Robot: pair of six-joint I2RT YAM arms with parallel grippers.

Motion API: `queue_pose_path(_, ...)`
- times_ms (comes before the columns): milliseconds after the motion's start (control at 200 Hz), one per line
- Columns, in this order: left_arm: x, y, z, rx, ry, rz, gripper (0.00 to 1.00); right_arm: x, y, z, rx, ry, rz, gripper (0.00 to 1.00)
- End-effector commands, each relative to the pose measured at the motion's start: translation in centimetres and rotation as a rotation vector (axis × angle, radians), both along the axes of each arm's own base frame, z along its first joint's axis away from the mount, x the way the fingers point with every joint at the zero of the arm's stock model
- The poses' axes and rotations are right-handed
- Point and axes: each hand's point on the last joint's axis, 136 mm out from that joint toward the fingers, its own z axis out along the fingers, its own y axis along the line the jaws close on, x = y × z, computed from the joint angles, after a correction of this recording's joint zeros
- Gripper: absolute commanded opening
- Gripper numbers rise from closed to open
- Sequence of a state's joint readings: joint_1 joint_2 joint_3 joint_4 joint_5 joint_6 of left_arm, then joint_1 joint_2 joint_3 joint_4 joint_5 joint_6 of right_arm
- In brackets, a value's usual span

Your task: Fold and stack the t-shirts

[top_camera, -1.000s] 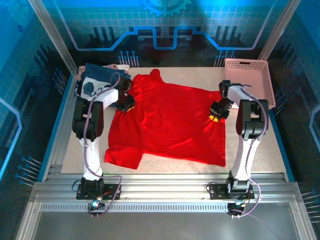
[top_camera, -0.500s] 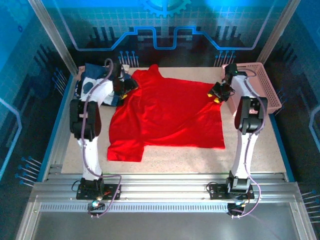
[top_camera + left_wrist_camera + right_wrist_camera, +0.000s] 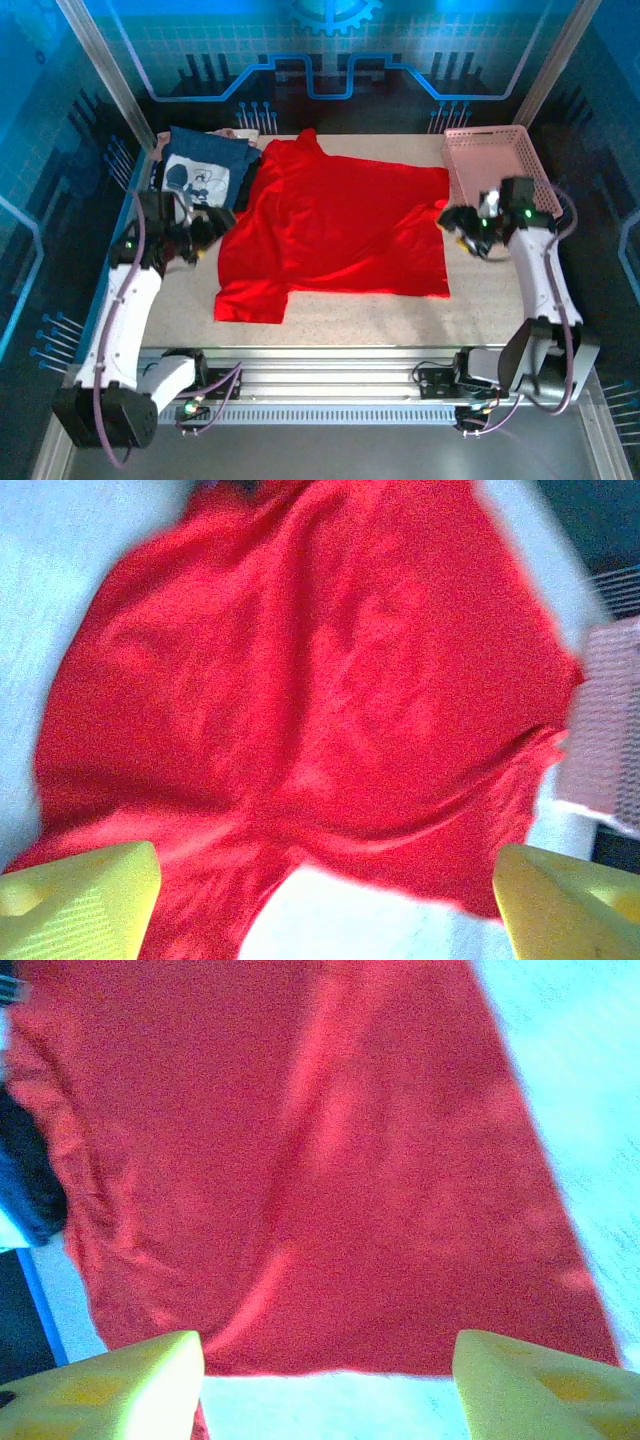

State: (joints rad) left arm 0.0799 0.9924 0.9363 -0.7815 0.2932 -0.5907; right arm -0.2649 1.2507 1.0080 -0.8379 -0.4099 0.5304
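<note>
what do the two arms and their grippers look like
The left arm and right arm have white links with black joints; a purplish-grey cable loops along each, and small green lights glow near the wrists. The left gripper and right gripper are dark with blunt yellow fingers.

Red shirt (image 3: 300, 680) blurred, cut off at top, basket (image 3: 605, 720) cropped, indistinct

We got bright even light, blue cast up top; wrist views were soft, red t-shirt (image 3: 300, 680) edges smeared, probably motion.
</note>
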Motion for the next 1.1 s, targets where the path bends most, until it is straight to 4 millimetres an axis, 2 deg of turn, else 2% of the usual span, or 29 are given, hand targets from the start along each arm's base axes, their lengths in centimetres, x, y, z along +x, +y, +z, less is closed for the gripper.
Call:
queue_pose_path(0, -6.1, 0.0, -6.2, -0.057, 0.276, 0.071, 0.84, -4.6, -0.3, -4.8, 0.121, 0.14, -0.041, 0.66)
queue_pose_path(90, -8.9, 0.3, -8.1, -0.033, 0.37, 0.106, 0.8, -5.5, -0.3, -6.8, 0.141, 0.156, -0.026, 0.66)
queue_pose_path(190, -8.9, 1.2, -8.0, 0.001, 0.386, 0.165, 0.75, -5.5, -0.5, -7.9, 0.145, 0.176, -0.019, 0.65)
queue_pose_path(350, -9.0, 1.5, -10.4, 0.013, 0.504, 0.179, 0.64, -4.0, -1.5, -7.5, 0.15, 0.185, -0.044, 0.63)
queue_pose_path(510, -9.6, 2.7, -10.9, 0.071, 0.543, 0.238, 0.56, -2.8, -2.0, -7.2, 0.16, 0.175, -0.083, 0.63)
queue_pose_path(690, -10.0, 3.3, -11.6, 0.118, 0.598, 0.259, 0.48, -2.8, -2.1, -7.5, 0.157, 0.186, -0.084, 0.63)
queue_pose_path(840, -10.5, 2.8, -12.6, 0.103, 0.641, 0.295, 0.46, -2.3, -2.0, -7.6, 0.182, 0.178, -0.09, 0.63)
queue_pose_path(885, -10.9, 2.7, -13.1, 0.094, 0.655, 0.314, 0.48, -2.2, -1.9, -7.6, 0.185, 0.177, -0.09, 0.63)
queue_pose_path(995, -12.5, 2.3, -15.0, 0.057, 0.686, 0.364, 0.47, -2.1, -1.9, -7.7, 0.192, 0.176, -0.081, 0.63)
queue_pose_path(1095, -12.1, 2.2, -15.1, 0.057, 0.657, 0.38, 0.45, -2.0, -1.9, -7.7, 0.192, 0.174, -0.073, 0.63)
